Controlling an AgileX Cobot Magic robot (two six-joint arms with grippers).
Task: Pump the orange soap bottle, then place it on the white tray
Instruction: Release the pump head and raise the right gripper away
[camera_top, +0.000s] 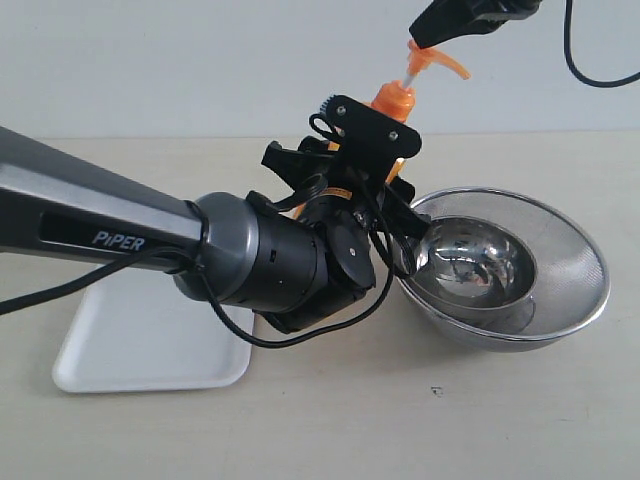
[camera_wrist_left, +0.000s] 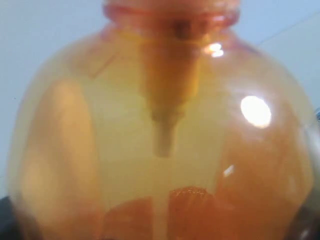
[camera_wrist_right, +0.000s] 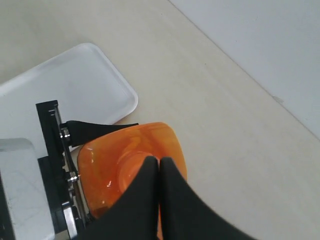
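**Bottle tilted in the left gripper, right gripper closed on top of the pump**

The orange soap bottle (camera_top: 394, 101) is held tilted, its top leaning toward the bowls, with its pump head (camera_top: 432, 60) on top. In the exterior view the spout points right, out over the bowls. The bottle is between the white tray (camera_top: 150, 352) and the bowls, just beside the bowls' rim and off the tray.

The left gripper (camera_top: 386, 196) is clamped on the bottle's body. In the right wrist view one of its black fingers (camera_wrist_right: 102, 128) lies flat against the bottle's side. The right gripper (camera_wrist_right: 159, 163) has its two fingers pressed together with nothing between them, and their tips sit on top of the pump head.

There is one bottle, one tray and two grippers. Two round bowls are nested, a steel bowl (camera_top: 478, 262) inside a wider mesh bowl (camera_top: 588, 272). All of them are on the pale table (camera_top: 450, 420).

In the exterior view the left wrist hides most of the bottle, including its base. Whether it stands on the table or hangs above it cannot be told. The second left finger is hidden. The left arm covers part of the tray. The left wrist view is filled by blurred translucent orange, with only the dip tube faintly visible, and the label cannot be made out.
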